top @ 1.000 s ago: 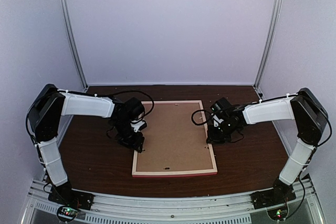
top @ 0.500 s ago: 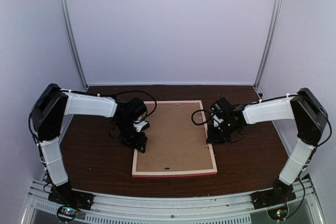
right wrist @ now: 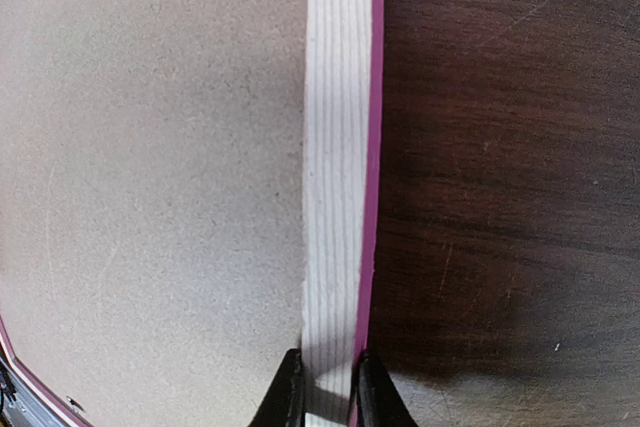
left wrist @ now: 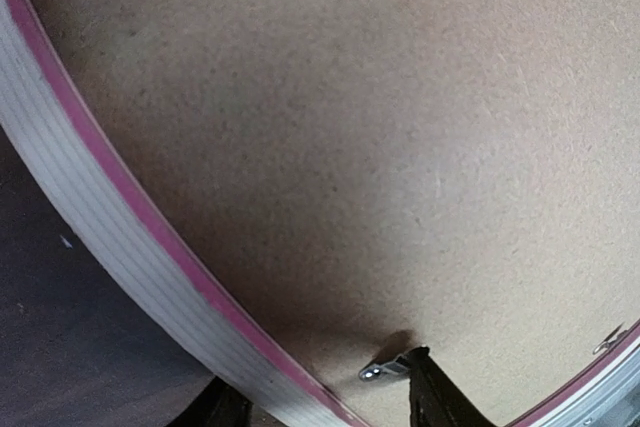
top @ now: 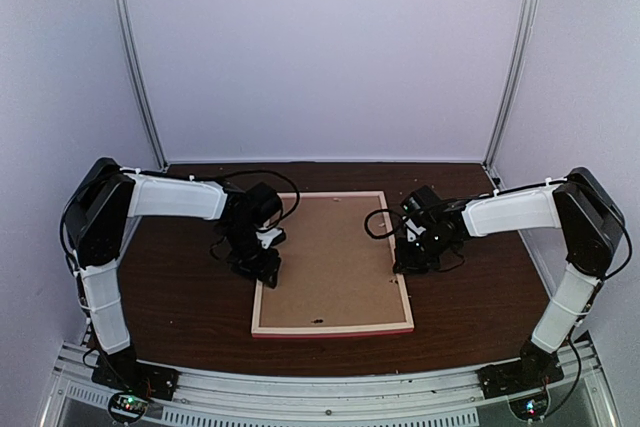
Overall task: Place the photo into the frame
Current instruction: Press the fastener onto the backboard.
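Observation:
The frame (top: 262, 299) lies face down in the middle of the table, its pale back edges and pink moulding up, with a plain brown backing board (top: 335, 252) inside it. The photo is hidden. My left gripper (top: 262, 269) is open and straddles the frame's left rail (left wrist: 100, 237). One finger is outside on the table, and the other finger (left wrist: 432, 399) touches a small metal tab (left wrist: 385, 369) on the board (left wrist: 350, 127). My right gripper (top: 403, 265) is shut on the frame's right rail (right wrist: 335, 147), one finger on each side, as the right wrist view (right wrist: 328, 372) shows.
The dark wooden table (top: 180, 297) has white walls at the back and sides. Bare table (right wrist: 500, 147) lies right of the frame's right rail. Another metal tab (left wrist: 610, 339) sits at the board's edge. A small dark mark (top: 318, 321) is on the board near the front rail.
My left gripper has moved a little farther from the bases along the frame's left rail, its arm shifting right. The right arm and the frame have not moved.

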Tool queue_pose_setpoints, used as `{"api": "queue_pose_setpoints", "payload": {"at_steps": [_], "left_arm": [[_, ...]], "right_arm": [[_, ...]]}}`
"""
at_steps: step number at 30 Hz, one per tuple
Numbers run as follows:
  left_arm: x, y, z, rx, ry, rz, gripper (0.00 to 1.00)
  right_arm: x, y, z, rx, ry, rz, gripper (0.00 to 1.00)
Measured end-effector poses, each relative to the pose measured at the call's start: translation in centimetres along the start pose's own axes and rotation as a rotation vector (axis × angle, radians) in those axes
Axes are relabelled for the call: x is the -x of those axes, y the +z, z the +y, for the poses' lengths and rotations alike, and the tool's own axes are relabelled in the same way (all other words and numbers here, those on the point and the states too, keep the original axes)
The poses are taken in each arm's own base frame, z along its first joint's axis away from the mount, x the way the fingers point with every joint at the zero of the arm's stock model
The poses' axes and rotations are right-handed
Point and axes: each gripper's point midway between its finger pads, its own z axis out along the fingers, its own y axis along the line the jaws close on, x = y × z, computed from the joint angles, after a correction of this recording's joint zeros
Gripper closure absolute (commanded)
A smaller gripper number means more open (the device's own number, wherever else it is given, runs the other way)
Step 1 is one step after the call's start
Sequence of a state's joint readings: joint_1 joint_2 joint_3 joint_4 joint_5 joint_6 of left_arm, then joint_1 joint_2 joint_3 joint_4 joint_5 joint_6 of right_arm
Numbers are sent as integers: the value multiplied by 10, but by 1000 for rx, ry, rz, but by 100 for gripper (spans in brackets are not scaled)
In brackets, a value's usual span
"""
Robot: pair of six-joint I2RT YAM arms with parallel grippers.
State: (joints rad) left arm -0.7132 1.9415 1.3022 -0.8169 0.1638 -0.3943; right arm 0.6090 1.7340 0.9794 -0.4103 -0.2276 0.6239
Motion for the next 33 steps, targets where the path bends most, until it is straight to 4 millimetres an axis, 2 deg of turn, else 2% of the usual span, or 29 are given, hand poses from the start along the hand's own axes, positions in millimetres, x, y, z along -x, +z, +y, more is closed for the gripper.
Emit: {"api": "queue_pose_setpoints", "payload": {"at_steps": [11, 18, 27, 33], "left_arm": [[4, 0, 4, 1, -24, -4, 49], [14, 0, 7, -3, -46, -32, 47], [18, -1, 10, 1, -68, -37, 56], [18, -2, 12, 2, -76, -39, 59]], "right_arm": [[0, 0, 0, 1, 0, -1, 95], [0, 0, 0, 1, 0, -2, 96], [0, 0, 0, 5, -1, -6, 95], [0, 0, 0, 5, -1, -6, 95]]}}
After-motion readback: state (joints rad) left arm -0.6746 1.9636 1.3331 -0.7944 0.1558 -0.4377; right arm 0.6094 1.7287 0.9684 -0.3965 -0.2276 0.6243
